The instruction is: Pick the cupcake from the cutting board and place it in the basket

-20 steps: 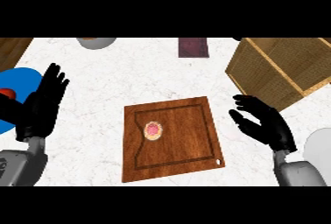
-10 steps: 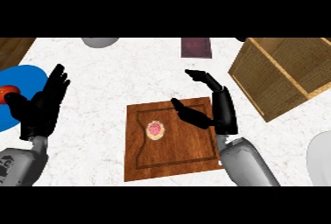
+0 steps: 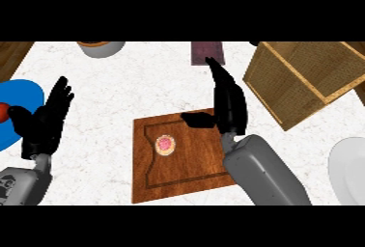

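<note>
The right hand (image 3: 227, 103), fingers straight and together, hovers beside the cupcake (image 3: 166, 144) on the cutting board (image 3: 187, 169).

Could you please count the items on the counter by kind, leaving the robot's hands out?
Cutting board: 1
Cupcake: 1
Basket: 1
Plates, blue and white: 2
Bowl: 1
Dark maroon block: 1
Red item on the blue plate: 1
Total: 8

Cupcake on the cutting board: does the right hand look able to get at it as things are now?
Probably yes. The cupcake lies uncovered on the cutting board, with nothing beside it. The right hand is open over the board's far right edge, thumb pointing toward the cupcake, and bare wood lies between them.
</note>
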{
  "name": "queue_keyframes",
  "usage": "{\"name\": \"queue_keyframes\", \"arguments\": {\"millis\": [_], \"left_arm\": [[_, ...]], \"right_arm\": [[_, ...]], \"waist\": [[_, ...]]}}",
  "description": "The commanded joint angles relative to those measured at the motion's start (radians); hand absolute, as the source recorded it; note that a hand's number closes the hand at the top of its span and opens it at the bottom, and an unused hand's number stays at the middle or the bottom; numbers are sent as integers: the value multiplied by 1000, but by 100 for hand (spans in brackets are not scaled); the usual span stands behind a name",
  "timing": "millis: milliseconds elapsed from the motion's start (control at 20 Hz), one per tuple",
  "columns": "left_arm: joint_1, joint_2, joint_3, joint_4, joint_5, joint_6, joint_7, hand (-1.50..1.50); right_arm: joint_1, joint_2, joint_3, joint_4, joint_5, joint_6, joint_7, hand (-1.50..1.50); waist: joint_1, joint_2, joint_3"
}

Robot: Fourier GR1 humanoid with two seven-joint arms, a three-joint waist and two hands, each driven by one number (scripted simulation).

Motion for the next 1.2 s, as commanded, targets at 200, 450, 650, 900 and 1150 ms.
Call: {"name": "queue_keyframes", "arguments": {"millis": [200,450,650,900,1150], "left_arm": [[-1,0,1,2,-10,-3,-6,0],[9,-6,26,-6,-1,-10,-10,0],[-67,-12,32,12,-30,-2,48,0],[2,-11,69,-22,-21,-78,17,0],[13,-76,34,-100,-86,-22,58,0]], "right_arm": [[-120,-3,84,-94,-106,566,429,-150],[-147,6,29,-350,-223,761,685,-150],[-112,40,23,-373,-212,739,717,-150],[-15,50,70,-357,-110,590,590,-150],[28,51,84,-305,-107,525,497,-150]], "waist": [[-15,-3,2],[-7,5,6],[3,14,6],[15,16,6],[19,17,7]]}}
